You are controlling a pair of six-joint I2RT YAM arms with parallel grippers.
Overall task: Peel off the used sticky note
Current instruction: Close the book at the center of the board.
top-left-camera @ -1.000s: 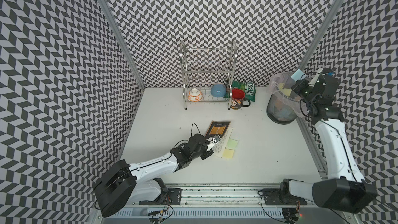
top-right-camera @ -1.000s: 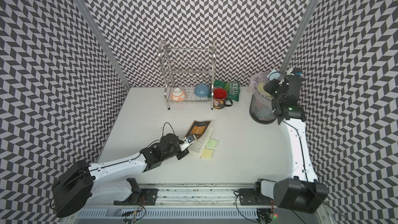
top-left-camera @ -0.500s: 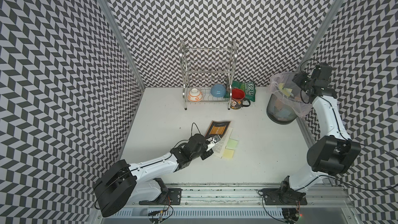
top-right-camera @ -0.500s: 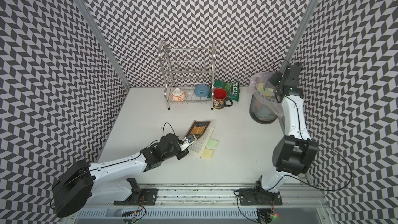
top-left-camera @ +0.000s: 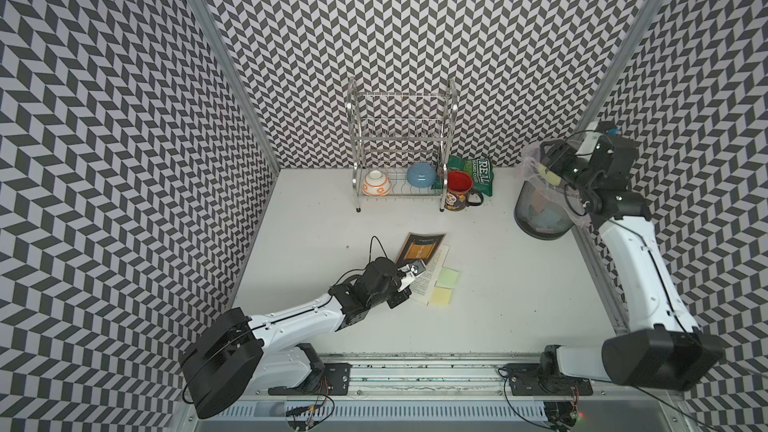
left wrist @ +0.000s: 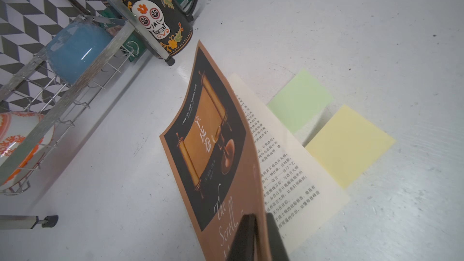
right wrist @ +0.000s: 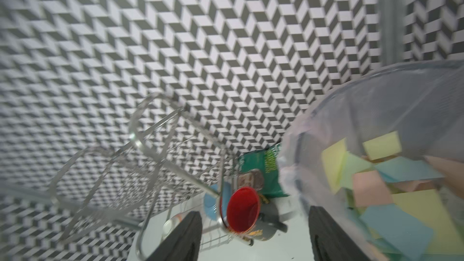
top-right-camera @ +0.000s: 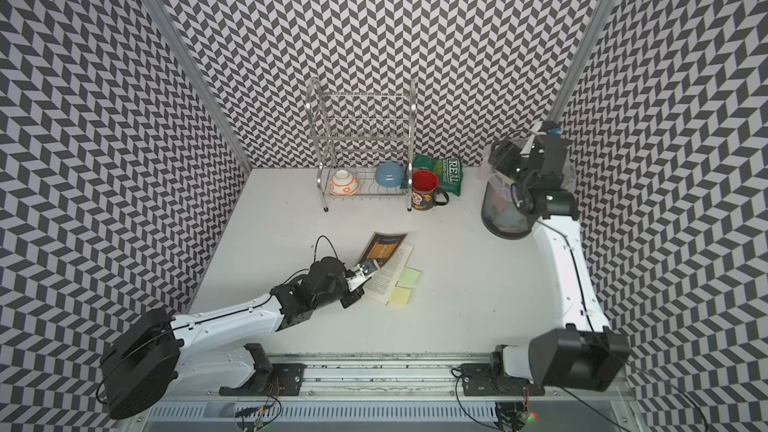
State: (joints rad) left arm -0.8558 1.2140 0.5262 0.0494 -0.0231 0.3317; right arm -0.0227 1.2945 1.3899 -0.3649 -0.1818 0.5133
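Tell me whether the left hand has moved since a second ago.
No. The left hand sits at the same spot on the book, equally far from the dish rack.

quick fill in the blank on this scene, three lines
Next to the green sticky note at the edge of the open book sticks a ___ one.
The right claw, at the trash bin, stands ___ and holds nothing.
The skull mug is ___ inside.
Missing words: yellow; open; red.

walls: grey-white chevron pattern [top-left-camera: 124, 118] | tabletop: white, speckled [top-left-camera: 498, 305] | corner posts: aluminium [top-left-camera: 231, 76] | light: even
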